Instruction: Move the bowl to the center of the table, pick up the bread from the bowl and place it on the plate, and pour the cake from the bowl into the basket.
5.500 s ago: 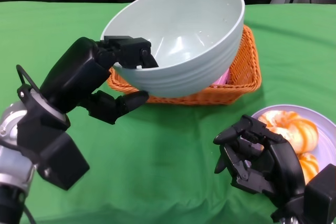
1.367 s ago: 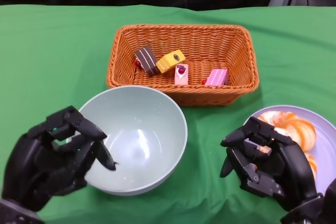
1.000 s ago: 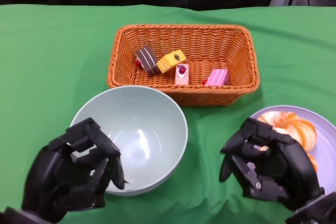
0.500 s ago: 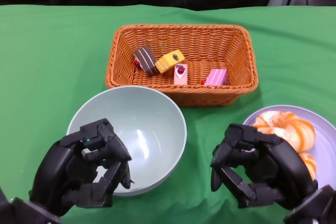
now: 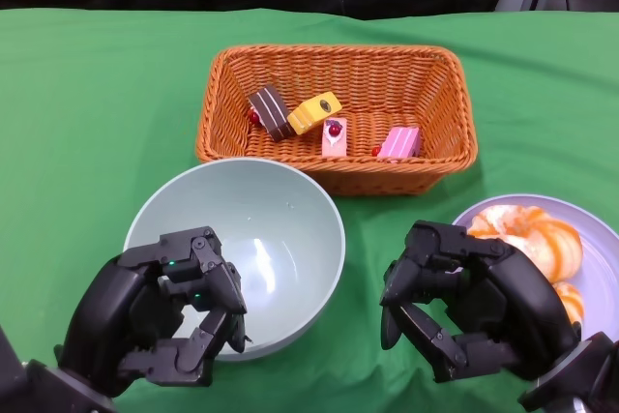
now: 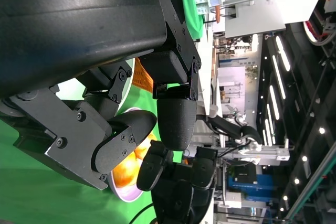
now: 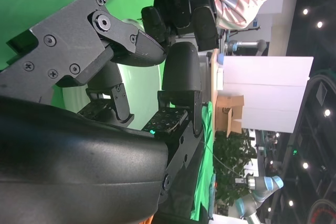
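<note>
i've got both hands empty: left hand [image 5: 160,321] curled closed beside the bowl [image 5: 261,229], right hand [image 5: 469,311] curled closed beside the plate [image 5: 600,278].

Four cake pieces [image 5: 331,128] lie in one basket [image 5: 455,123], one empty bowl [image 5: 290,210] sits near left, and one plate [image 5: 600,282] of bread [image 5: 537,239] near right.
</note>
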Controlling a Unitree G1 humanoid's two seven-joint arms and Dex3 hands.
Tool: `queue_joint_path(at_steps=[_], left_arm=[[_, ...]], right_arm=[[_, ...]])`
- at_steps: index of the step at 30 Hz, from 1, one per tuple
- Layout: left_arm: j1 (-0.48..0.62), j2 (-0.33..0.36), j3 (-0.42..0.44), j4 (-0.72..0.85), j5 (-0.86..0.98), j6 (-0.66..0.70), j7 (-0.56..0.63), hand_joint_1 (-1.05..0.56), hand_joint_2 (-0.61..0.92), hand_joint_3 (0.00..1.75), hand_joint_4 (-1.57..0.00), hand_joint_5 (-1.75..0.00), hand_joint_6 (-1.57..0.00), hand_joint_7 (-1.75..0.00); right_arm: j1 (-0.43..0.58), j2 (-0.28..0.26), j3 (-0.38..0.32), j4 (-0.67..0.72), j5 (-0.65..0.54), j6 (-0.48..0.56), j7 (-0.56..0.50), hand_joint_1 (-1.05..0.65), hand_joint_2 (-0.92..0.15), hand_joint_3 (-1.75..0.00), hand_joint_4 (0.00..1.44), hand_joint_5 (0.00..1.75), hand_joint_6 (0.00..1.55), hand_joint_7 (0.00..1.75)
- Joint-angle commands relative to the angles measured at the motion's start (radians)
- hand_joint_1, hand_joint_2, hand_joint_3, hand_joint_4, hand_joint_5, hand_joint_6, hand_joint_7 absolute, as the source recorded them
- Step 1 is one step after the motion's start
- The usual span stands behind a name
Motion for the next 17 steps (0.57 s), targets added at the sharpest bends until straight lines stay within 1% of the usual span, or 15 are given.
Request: queue_joint_path(at_steps=[1,10,17], left_arm=[[-0.002,0.011,0.014,-0.007,0.005,0.005,-0.005,-0.06,0.46,1.28,-0.83,-1.61,-0.85,-1.32],[-0.01,0.007,0.018,0.016,0.013,-0.003,-0.012,-0.04,0.47,1.28,-0.83,-1.62,-0.86,-1.32],[-0.012,0.006,0.021,0.031,0.024,-0.02,-0.017,-0.05,0.46,1.28,-0.84,-1.61,-0.87,-1.31]], right_arm=[[-0.003,-0.019,-0.007,-0.001,0.015,0.008,0.008,-0.07,-0.45,-1.15,0.78,1.49,0.73,1.23],[-0.005,-0.019,-0.006,0.001,0.011,0.013,0.006,-0.04,-0.45,-1.19,0.77,1.47,0.72,1.23],[-0.013,-0.014,-0.007,0.02,0.009,-0.002,0.012,-0.09,-0.43,-1.18,0.76,1.48,0.72,1.26]])
